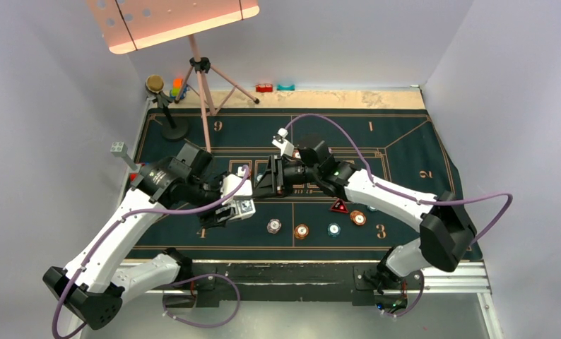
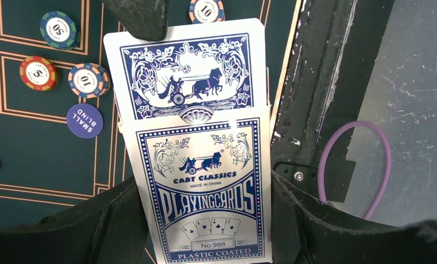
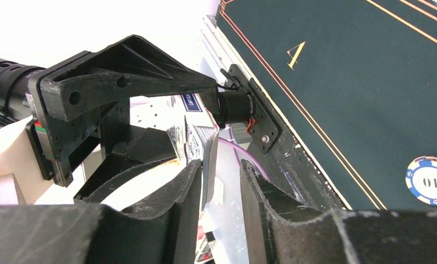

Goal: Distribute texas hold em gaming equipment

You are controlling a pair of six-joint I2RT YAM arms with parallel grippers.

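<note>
Your view: pale grey walls (image 1: 44, 85) on three sides; tabletop (image 1: 376, 99) bare wood at far edge; pink music stand (image 1: 172, 21) far left.

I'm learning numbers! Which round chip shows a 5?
The red-and-yellow chip. The orange chip beside it says 10, and the teal chip above says 50.

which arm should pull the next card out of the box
Right. The right gripper sits open around the card poking out of the card box; the left gripper is shut on that box and busy holding it.
</note>
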